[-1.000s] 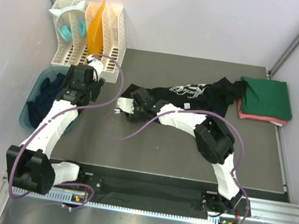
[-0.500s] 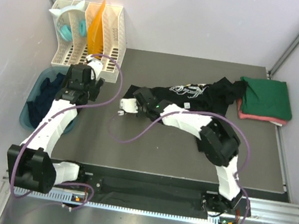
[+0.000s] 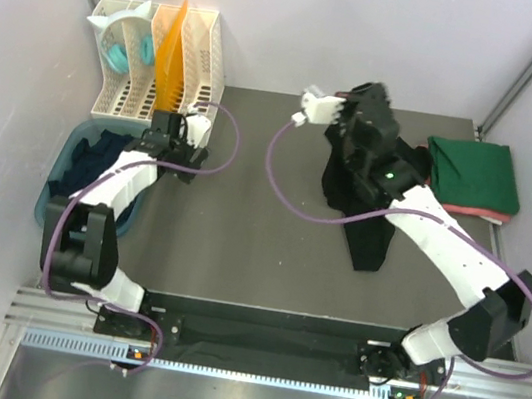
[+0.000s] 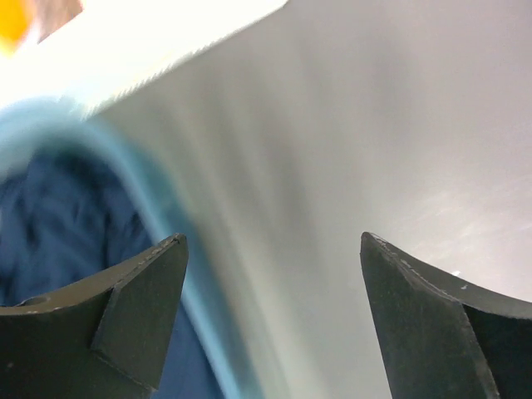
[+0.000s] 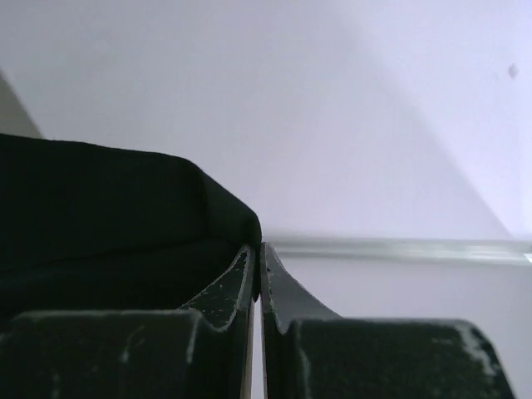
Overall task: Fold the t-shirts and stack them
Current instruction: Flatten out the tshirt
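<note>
Spanning most of the view, the bench point(image 3: 237, 256) offers open room across its front and left-centre. One black shirt point(image 3: 371, 226) hangs over its right-centre, the right fingers point(image 5: 249, 283) clamped together on its top fold. One tub point(image 3: 47, 210) holding navy cloth point(image 3: 84, 166) sits beside the left edge, with one rack point(image 3: 202, 58) behind it. Two folded: green shirt point(image 3: 474, 167) on red shirt point(image 3: 452, 208), back right corner. The left fingers point(image 3: 192, 144) stand apart, empty, near the tub's rim.

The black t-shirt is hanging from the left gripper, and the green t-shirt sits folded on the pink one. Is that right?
Not quite: the black t-shirt hangs from the right gripper, not the left, as the top view shows. The green t-shirt does sit folded on the pink one.
</note>
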Tool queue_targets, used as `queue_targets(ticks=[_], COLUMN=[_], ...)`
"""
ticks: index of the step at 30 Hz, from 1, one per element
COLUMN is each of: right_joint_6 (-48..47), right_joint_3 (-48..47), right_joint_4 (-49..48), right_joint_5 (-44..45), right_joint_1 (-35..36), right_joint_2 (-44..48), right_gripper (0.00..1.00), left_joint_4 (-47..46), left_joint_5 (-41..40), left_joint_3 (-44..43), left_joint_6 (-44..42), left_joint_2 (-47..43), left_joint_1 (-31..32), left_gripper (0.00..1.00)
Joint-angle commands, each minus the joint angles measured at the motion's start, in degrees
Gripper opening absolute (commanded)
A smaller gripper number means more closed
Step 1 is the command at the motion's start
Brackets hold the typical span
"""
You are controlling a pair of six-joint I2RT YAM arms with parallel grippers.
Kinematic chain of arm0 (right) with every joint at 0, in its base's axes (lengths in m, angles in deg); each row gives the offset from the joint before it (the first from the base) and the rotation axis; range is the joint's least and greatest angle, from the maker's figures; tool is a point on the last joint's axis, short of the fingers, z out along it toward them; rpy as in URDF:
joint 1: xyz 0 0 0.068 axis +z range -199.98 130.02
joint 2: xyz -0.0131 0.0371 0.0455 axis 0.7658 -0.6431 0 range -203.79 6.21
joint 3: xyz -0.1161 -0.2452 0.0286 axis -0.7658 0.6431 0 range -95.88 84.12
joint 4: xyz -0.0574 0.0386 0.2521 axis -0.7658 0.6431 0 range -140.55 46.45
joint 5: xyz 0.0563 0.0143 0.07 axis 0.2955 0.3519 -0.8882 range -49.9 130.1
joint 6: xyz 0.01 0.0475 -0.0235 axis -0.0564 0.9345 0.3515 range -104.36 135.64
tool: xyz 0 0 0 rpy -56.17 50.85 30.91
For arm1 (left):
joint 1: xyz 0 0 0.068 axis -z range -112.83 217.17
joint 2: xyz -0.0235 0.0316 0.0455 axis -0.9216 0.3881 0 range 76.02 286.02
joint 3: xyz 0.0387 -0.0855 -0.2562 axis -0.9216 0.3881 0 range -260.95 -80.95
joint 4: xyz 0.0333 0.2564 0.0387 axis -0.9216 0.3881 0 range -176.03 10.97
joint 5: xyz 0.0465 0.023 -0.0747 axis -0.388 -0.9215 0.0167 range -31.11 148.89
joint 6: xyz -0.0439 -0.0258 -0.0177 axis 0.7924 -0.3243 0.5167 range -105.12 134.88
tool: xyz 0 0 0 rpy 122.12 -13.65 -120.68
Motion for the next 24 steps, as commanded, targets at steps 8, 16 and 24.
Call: queue_targets(ticks=[8,16,24], right_joint_6=[-25.7,-29.3,-29.5], right_joint_3=[-1.4,-17.8,-38.2], right_joint_4=[-35.9,-39.2,-34.3], right_joint_5=[0.2,-5.1,-10.5], right_joint_1=[-13.1,-17.6,-18.0], right_joint_2=[8.5,2.2,-8.2], right_gripper=[0.00,0.00,0.00], left_joint_4=[1.9,3.4,-2.8], left_joint_5=[20.3,28.4,29.9], left_joint_3=[-15.3,-28.6,-37.4], left_joint_6=[-12.5,-6.9,1.0], left_joint_2=[11.3,23.0,30.9], left_joint_1=[14.8,25.4,31.8], left_gripper=[0.87,0.90,0.89])
